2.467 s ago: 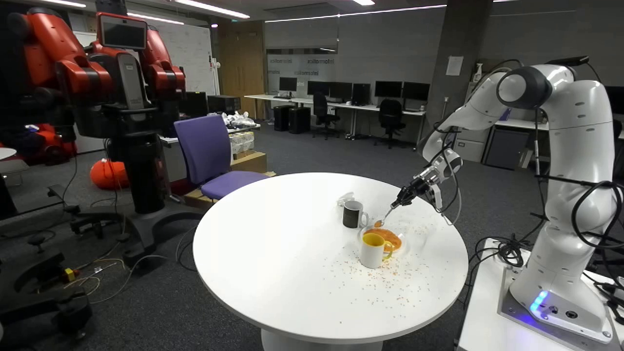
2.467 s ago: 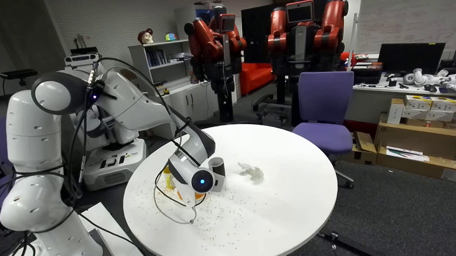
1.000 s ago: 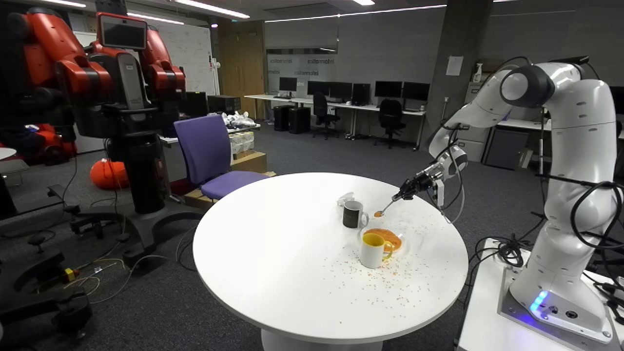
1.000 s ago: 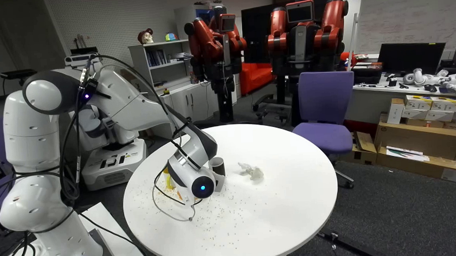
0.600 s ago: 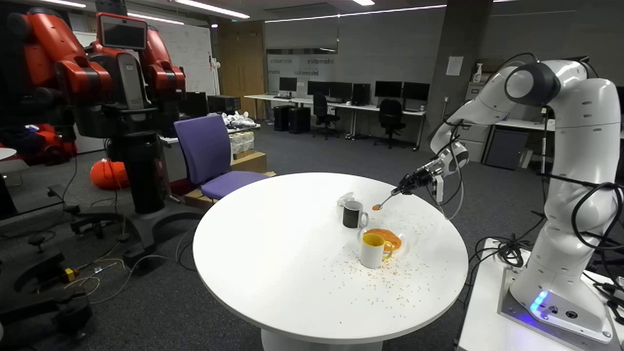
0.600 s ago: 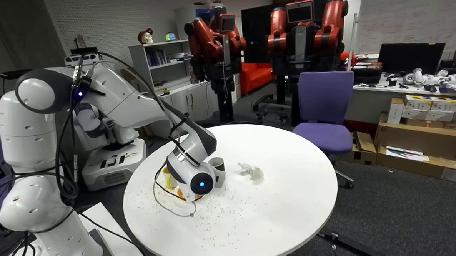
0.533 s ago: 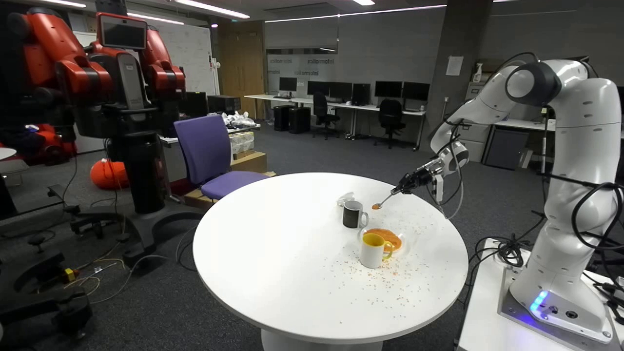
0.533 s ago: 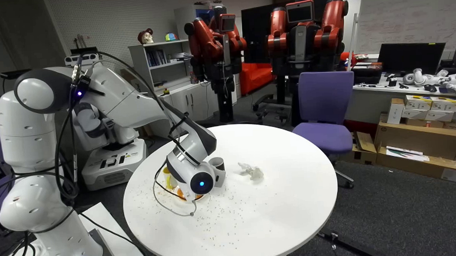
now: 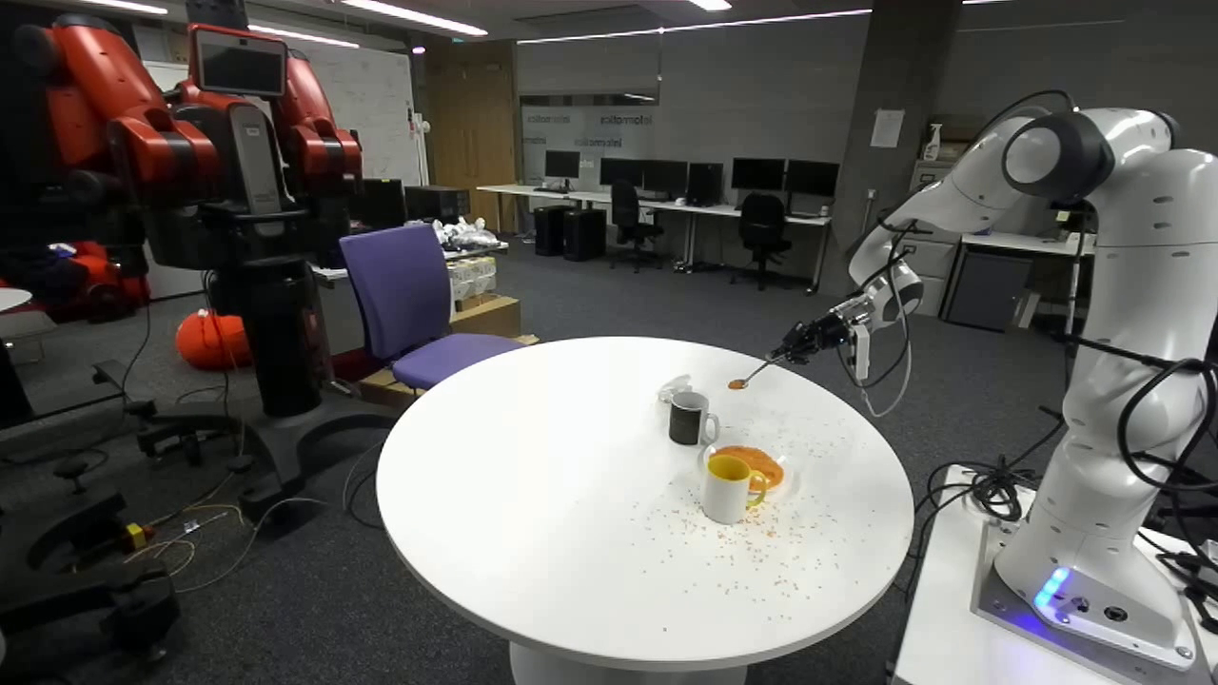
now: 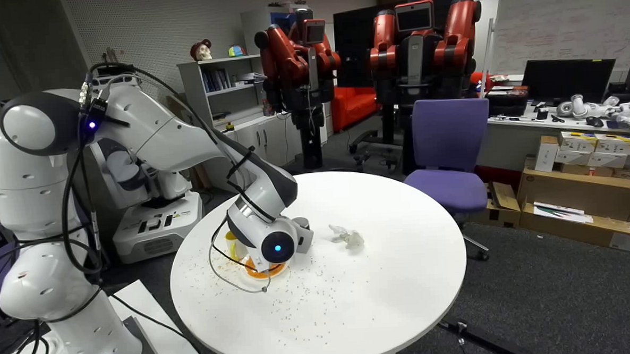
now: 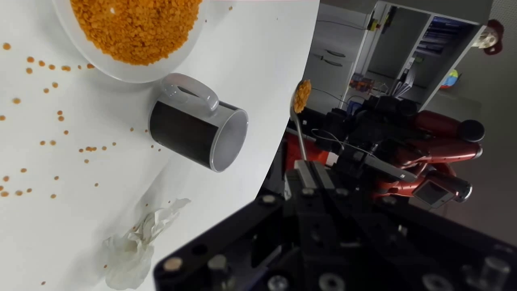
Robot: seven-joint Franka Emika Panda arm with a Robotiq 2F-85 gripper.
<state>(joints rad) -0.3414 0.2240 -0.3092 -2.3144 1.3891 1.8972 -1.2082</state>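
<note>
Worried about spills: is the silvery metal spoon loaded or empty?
Loaded: in the wrist view, small orange grains sit in the silvery metal spoon.

In an exterior view, a crumpled white scrap [image 9: 676,385] lies on the big round bench [image 9: 533,495], left of the tool [image 9: 777,358] and lower. A purple chair [image 9: 409,304] stands well apart from the tool, farther left, with a brown box [image 9: 490,316] behind it. Farther left again, a round orange thing [image 9: 213,340] sits on the floor [image 9: 609,295]. Far behind the tool are black screens [image 9: 758,174], and a sheet of paper [image 9: 888,128] hangs on a post [image 9: 909,57], up and to the right of the tool.
</note>
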